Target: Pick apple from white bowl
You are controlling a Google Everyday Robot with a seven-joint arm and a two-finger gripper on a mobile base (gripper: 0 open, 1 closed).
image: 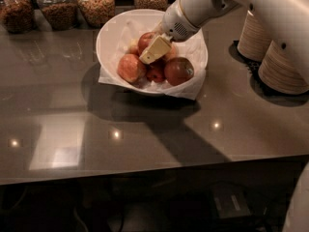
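The white bowl (112, 35) stands at the back middle of the dark table, lined with crumpled white paper that hangs over its front rim. It holds several red apples: one at the left (130, 67), one at the right (178, 70), one at the back (145, 39) and a small dark one in the middle (155, 75). My gripper (153, 50) reaches in from the upper right on the white arm (203, 4). Its pale tip is over the middle of the pile, just in front of the back apple.
Several glass jars of nuts and grains (96, 4) line the back edge behind the bowl. Two stacks of tan paper bowls (282, 66) stand at the right. The table's front edge (145, 170) runs across the lower part of the view.
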